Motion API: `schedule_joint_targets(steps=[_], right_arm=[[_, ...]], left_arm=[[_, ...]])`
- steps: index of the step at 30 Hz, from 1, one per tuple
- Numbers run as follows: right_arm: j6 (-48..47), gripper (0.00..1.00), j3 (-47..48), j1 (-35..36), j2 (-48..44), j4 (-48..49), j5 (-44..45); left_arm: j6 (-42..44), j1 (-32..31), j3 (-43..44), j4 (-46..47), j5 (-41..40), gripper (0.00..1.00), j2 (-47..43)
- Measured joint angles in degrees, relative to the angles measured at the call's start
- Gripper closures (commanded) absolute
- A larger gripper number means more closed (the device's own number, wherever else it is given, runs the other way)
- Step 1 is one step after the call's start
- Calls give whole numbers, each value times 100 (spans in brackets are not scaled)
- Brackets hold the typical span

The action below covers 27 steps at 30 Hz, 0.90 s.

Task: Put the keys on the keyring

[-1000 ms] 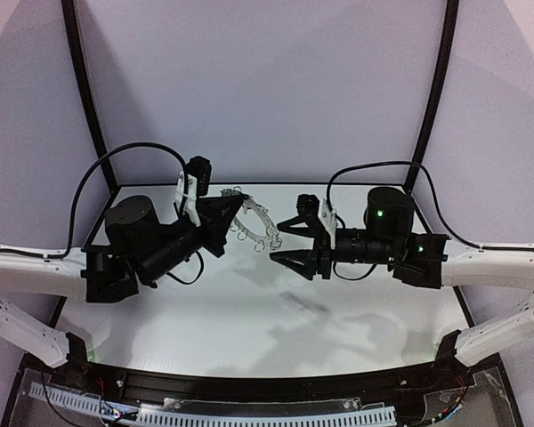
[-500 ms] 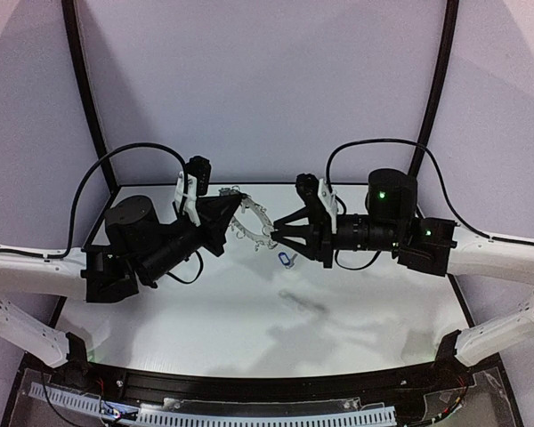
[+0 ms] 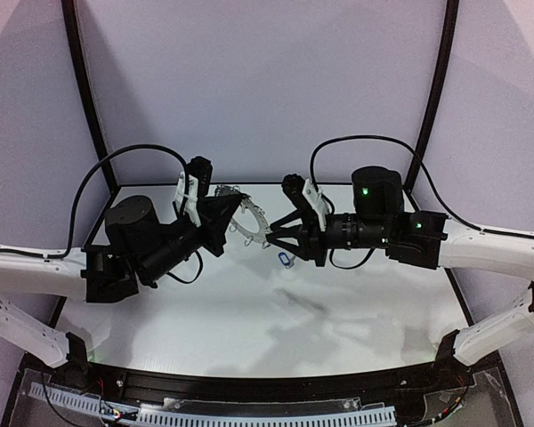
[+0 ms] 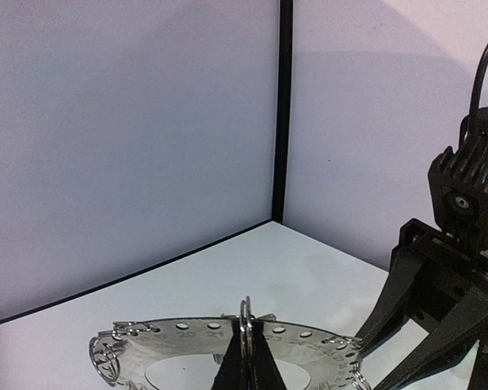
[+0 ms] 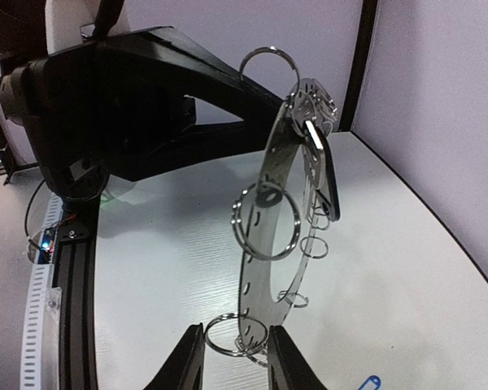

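My left gripper (image 3: 236, 209) is shut on the rim of the keyring (image 3: 251, 219) and holds it above the table. In the left wrist view the grey disc (image 4: 187, 335) lies across the closed fingertips (image 4: 246, 357). My right gripper (image 3: 270, 242) is open, its fingers (image 5: 187, 366) on either side of the disc's lower rim (image 5: 260, 268) and a wire loop (image 5: 232, 337). The black-headed key (image 5: 327, 179) hangs on the ring's upper part. The blue-tag key (image 3: 285, 259) lies on the table below my right gripper and also shows in the right wrist view (image 5: 366, 382).
The white table (image 3: 249, 320) ends at black frame posts (image 3: 84, 98) and grey walls behind. The left arm's body (image 5: 138, 106) fills the upper left of the right wrist view. Cables (image 3: 374, 147) arc above both arms.
My right gripper has moved left and up to the keyring's rim. The blue-tag key has come into view on the table. The left gripper has kept hold of the ring.
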Motion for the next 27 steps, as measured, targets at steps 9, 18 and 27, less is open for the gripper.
schedule_joint_targets(steps=[9, 18, 27], right_arm=[[104, 79, 27, 0, 23, 0, 145], [70, 71, 27, 0, -29, -52, 38], [38, 79, 28, 0, -152, -115, -233]], left_arm=[[0, 0, 0, -2, 146, 99, -2], [68, 0, 0, -2, 143, 99, -1], [146, 0, 0, -4, 126, 99, -2]])
